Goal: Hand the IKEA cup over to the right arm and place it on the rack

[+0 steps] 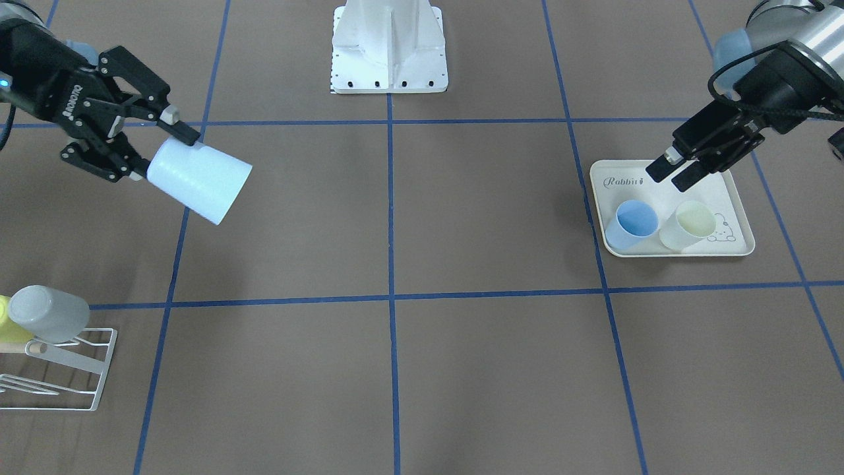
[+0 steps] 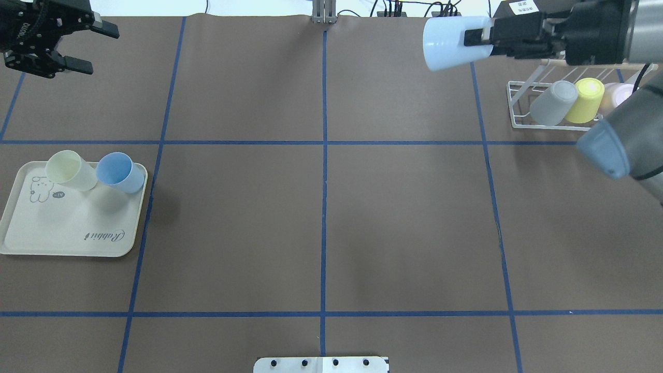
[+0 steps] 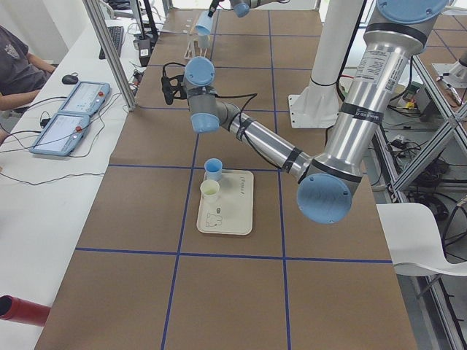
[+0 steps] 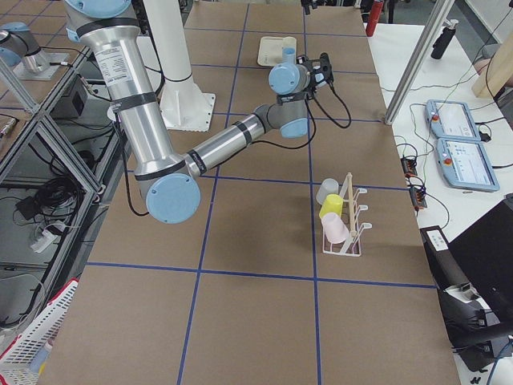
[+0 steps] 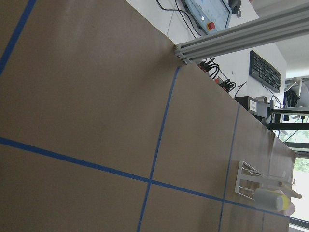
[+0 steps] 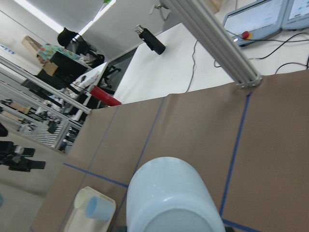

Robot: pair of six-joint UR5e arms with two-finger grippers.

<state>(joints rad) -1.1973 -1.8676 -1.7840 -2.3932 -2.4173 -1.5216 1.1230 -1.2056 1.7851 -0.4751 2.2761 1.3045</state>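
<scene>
The pale-blue cup point(image 1: 198, 181) hangs in the air on its side. The right gripper point(image 1: 161, 155) is clamped on its base end, and the rim points straight away from the fingers. The white wire rack point(image 1: 99, 369) with a wooden dowel stands on the table below the gripper, apart from it.

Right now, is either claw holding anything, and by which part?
The right claw holds the pale blue cup by its narrower base end, one finger on each side, mouth pointing away. The left claw is open and empty.
</scene>
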